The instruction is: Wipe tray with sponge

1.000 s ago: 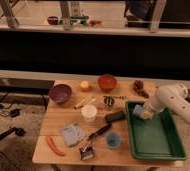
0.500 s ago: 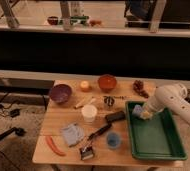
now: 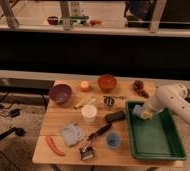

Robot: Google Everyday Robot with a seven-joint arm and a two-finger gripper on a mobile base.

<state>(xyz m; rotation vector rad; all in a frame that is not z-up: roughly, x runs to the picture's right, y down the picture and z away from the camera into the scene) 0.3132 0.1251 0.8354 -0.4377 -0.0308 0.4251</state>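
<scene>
A green tray (image 3: 163,145) sits on the right side of the wooden table (image 3: 63,117). My white arm reaches in from the right. My gripper (image 3: 143,113) is over the tray's far left corner, shut on a blue and yellow sponge (image 3: 137,109) that is up above the tray floor. The tray floor is bare.
On the table, left of the tray, are a black cylinder (image 3: 115,116), a white cup (image 3: 89,113), a blue cup (image 3: 113,140), a black brush (image 3: 99,132), a blue cloth (image 3: 73,134), a red pepper (image 3: 53,146), a purple bowl (image 3: 60,93) and an orange bowl (image 3: 107,82).
</scene>
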